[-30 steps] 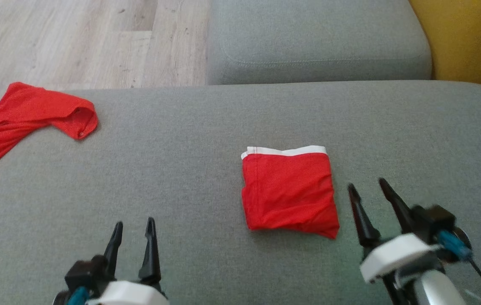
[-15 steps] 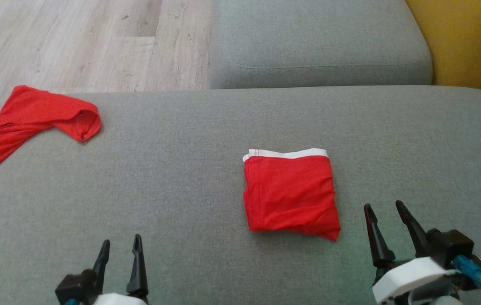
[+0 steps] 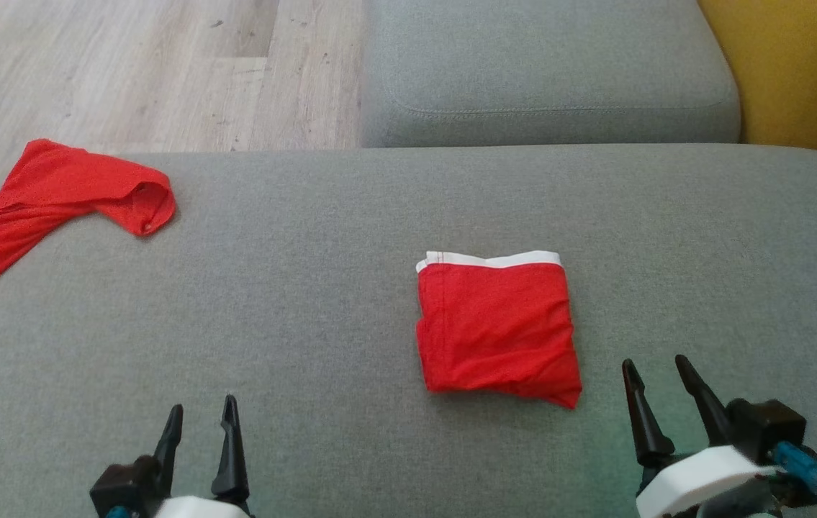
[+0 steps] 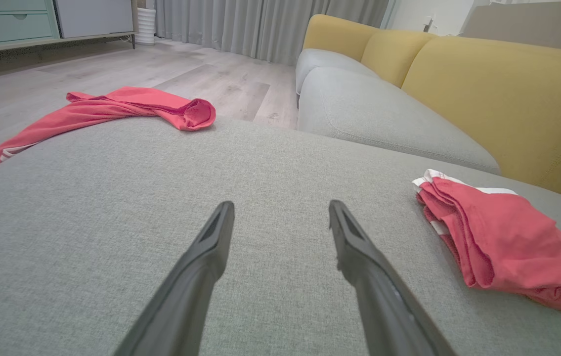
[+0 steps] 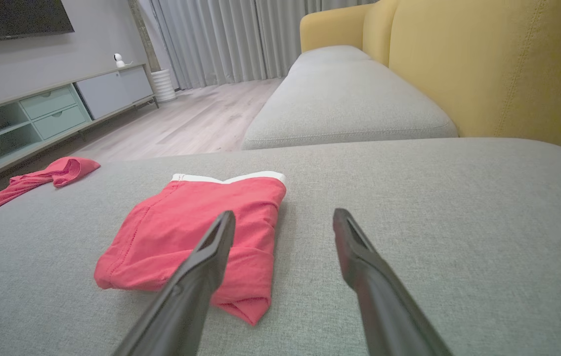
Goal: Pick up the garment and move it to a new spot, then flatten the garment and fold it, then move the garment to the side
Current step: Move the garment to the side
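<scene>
Black-fingered left hand point(image 3: 203, 403) and right hand point(image 3: 653, 361) point forward, spread.

Two red garments point(image 3: 498, 327) point(image 3: 62, 191), two claws point(image 3: 203, 404) point(image 3: 653, 361)

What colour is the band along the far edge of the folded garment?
White, on the red folded garment; clearest in the head view.

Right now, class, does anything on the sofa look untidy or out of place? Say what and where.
A crumpled red garment lies unfolded at the far left edge of the cushion, seemingly trailing over it. The folded garment sits neat mid-cushion.
</scene>
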